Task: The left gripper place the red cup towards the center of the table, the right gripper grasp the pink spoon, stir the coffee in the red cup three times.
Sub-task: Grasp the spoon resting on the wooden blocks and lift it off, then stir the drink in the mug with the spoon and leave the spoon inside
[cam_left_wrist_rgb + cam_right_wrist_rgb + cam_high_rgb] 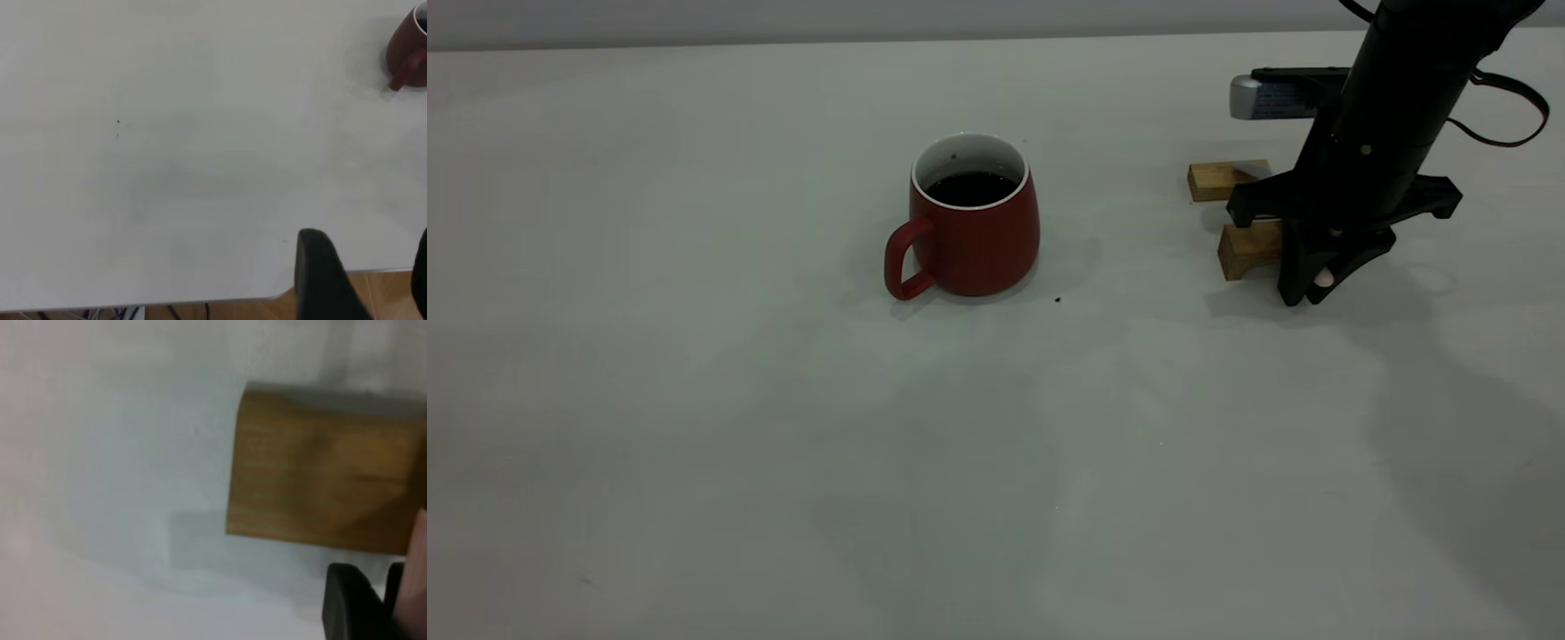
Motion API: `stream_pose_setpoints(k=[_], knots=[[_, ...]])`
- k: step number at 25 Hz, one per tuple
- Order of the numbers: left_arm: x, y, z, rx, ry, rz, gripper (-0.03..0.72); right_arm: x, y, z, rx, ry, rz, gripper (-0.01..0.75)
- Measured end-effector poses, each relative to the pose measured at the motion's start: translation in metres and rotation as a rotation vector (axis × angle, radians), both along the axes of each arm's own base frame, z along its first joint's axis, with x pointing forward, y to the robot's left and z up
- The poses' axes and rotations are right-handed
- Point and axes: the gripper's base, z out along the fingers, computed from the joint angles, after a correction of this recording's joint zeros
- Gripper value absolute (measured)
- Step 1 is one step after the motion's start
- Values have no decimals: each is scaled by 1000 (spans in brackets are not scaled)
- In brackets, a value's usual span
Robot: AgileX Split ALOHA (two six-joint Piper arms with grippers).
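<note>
The right tool [1309,289] stands low over the counter [694,444], its two black fingers pointing down and drawn together on the pale-pink end of the pink spoon [1324,278], which shows as a small rounded patch between the fingertips. In the right wrist view that pink handle [419,580] lies against a black finger [350,603], so the tool seems to be clamped on it, though only a sliver of the spoon can be seen. The spoon's grey bowl appears to rest on the far wooden block [1224,179], behind the tool; the near wooden block [1249,248] lies just beside the tool's fingers, on the side toward the cup, and fills much of the right wrist view [320,473].

The red cup [974,227] stands upright on the counter well apart from the right tool, past the blocks, with its loop handle turned away from the tool. The coffee [971,188] inside sits dark and flat below the white rim. A tiny dark speck [1057,300] lies on the counter near the cup's base, on the tool's side.

Two black fingers of the left tool [323,273] show, at the counter's edge and far from the cup [408,52]; they are partly open.
</note>
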Motion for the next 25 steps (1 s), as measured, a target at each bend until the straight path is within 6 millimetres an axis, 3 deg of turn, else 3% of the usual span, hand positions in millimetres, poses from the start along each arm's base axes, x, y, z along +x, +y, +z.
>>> stream_pose_setpoints(k=[3,6,10,16,22,25], knots=[[0,0,0,0,0,0,407,1,1,19,3,1,13,117],[0,0,0,0,0,0,407,4,9,58,87,-26,-53,117],[0,0,0,0,0,0,407,-3,43,102,359,29,-208,117],[0,0,0,0,0,0,407,-12,84,114,789,278,-384,117],[0,0,0,0,0,0,407,-2,101,131,1169,435,-577,117],[0,0,0,0,0,0,407,2,103,138,1260,552,-725,117]])
